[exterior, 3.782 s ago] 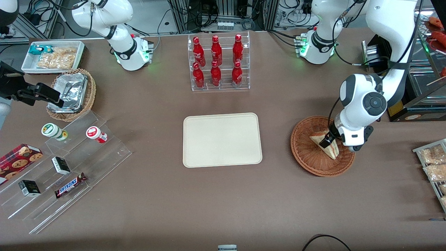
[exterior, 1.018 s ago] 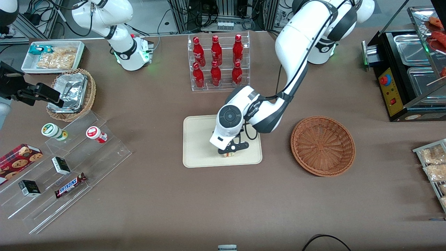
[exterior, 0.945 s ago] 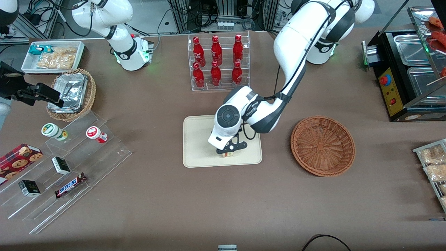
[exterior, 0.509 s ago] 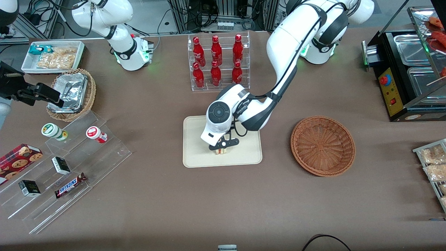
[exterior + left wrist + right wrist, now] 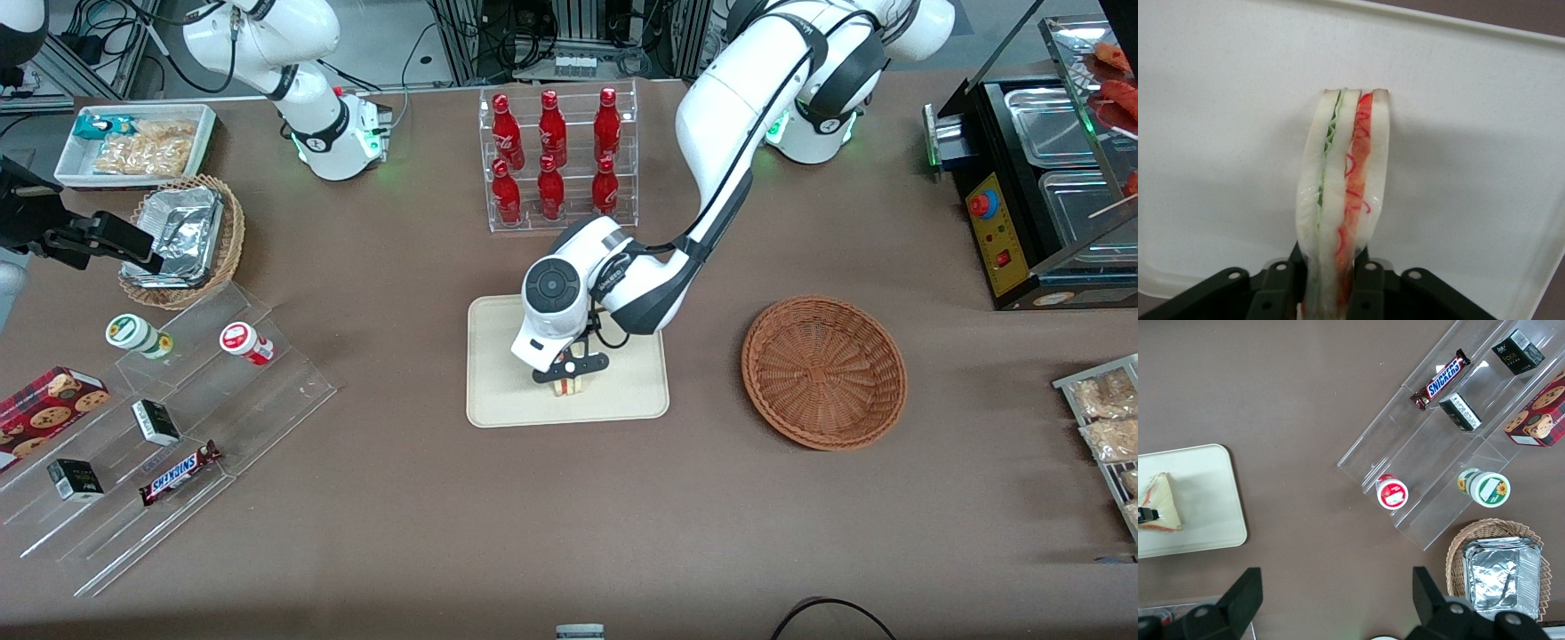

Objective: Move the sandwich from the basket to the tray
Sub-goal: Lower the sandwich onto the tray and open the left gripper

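Front view: the tool [image 5: 566,372] is down over the cream tray [image 5: 498,391], pinching the sandwich [image 5: 569,385] right below it; the wicker basket [image 5: 824,371] sits off toward the working arm's end of the worktop [image 5: 800,533].

Left wrist view: fingers [image 5: 1368,287] squeeze the sandwich [image 5: 1345,187] upright, cut edge showing green and red filling, tray [image 5: 1485,133] underneath.

Right wrist view: sandwich [image 5: 1161,503] sits over the tray [image 5: 1211,500].

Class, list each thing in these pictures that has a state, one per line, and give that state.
sandwich: gripped, over the tray, contact unclear.
gripper: shut on the sandwich, above the tray.
tray: flat on the table, bare apart from the sandwich.
basket: empty, upright, toward the working arm's end.
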Action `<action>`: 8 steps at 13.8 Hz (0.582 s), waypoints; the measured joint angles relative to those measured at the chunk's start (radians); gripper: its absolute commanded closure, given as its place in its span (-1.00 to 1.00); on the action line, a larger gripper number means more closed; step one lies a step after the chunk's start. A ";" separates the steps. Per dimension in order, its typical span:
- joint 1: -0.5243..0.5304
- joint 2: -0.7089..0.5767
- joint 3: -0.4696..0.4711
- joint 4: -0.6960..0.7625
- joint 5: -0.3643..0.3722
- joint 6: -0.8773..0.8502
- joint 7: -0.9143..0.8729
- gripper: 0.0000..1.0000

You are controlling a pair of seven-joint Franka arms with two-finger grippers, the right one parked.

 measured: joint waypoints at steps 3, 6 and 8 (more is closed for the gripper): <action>0.001 -0.012 0.003 0.026 0.001 0.007 -0.009 -1.00; 0.003 -0.072 0.033 0.040 0.008 -0.020 -0.014 -1.00; 0.005 -0.123 0.070 0.040 0.021 -0.091 -0.014 -1.00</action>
